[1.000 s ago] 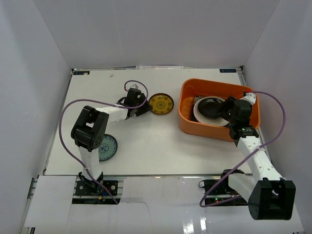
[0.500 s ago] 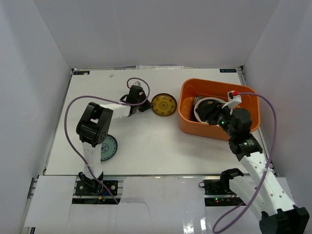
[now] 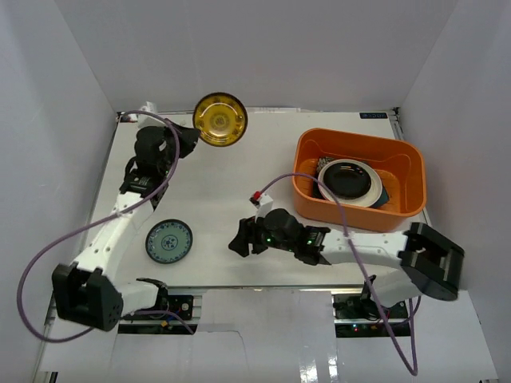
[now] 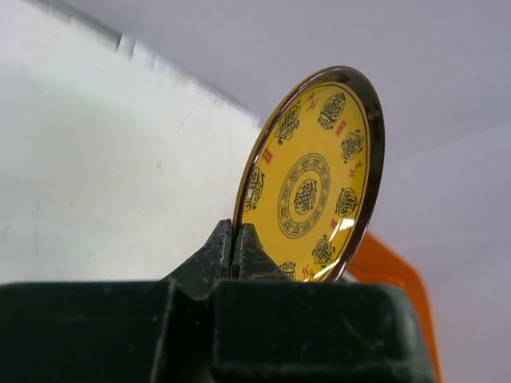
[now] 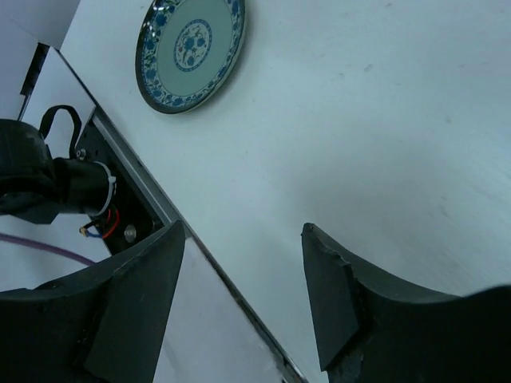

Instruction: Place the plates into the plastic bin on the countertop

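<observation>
Right gripper (image 3: 236,243): jaws spread wide with nothing between them. It sits low over the countertop (image 3: 231,191), close to the near edge, with the arm stretched out to the left from its base.
Right wrist view: both fingers (image 5: 136,295) frame bare white surface and the table's front rail. No plate lies between them.
Teal-patterned plate (image 3: 168,240): lies flat and face up on the countertop near the front edge, left of the right gripper and clearly apart from it. No gripper touches it.
Plastic bin (image 3: 343,214): orange, resting on the right half of the countertop, beyond the right forearm.
Bin contents: the glossy black plate (image 3: 349,179) lies nested on the cream plate (image 3: 367,199), both flat inside the bin. A dark edge peeks out at the right under the cream one, and I cannot tell which plate it is. Anything deeper in the stack is hidden.
Left gripper (image 4: 237,239): clamped on the lower rim of the yellow-patterned plate (image 4: 307,187), jaws pinched tight with only the plate's edge between them.
Yellow-patterned plate, position: held on edge, lifted off the countertop at the far left, patterned face towards the top camera. It is well apart from the bin.
Left wrist view: an orange corner of the bin shows behind the plate's lower right edge.
</observation>
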{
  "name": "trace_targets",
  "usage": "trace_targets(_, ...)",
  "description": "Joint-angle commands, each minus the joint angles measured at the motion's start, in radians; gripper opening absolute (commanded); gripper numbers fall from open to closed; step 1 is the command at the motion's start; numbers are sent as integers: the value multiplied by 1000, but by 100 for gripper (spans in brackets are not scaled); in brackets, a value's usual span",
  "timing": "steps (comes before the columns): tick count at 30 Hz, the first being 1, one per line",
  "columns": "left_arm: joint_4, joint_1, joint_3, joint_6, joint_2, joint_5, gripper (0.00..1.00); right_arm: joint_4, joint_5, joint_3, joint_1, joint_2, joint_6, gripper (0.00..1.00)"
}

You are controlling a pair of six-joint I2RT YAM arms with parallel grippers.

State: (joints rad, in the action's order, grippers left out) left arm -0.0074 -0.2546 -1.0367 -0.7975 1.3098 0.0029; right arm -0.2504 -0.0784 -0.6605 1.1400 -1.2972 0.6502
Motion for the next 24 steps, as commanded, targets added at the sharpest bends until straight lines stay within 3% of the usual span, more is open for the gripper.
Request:
trace_targets(1,-71,5,-22,18,-161,-58,0,-234,-25,-97,33,-193,80,68)
trace_targets(6,-114,8,-28,61,-326,-31,0,-265,93,-347,38,-558,160,71)
trace_targets(11,-158,6,-13,64,-414,58,0,-227,137,-583,41,-793,222,72)
trace_targets(14,-170,6,-3,64,-448,121,0,-222,126,-678,41,-899,279,65)
trace_targets(15,-175,6,-5,61,-451,137,0,-222,115,-714,41,-931,295,48)
trace_targets(17,-175,6,1,54,-472,170,0,-211,91,-734,37,-941,299,27)
trace_targets(18,-177,6,0,53,-480,178,0,-211,47,-720,33,-914,299,9)
trace_targets(20,-190,6,-26,57,-489,190,0,-243,-13,-674,21,-852,281,8)
trace_targets(24,-184,6,-60,29,-488,267,0,-300,-96,-490,-37,-527,186,8)
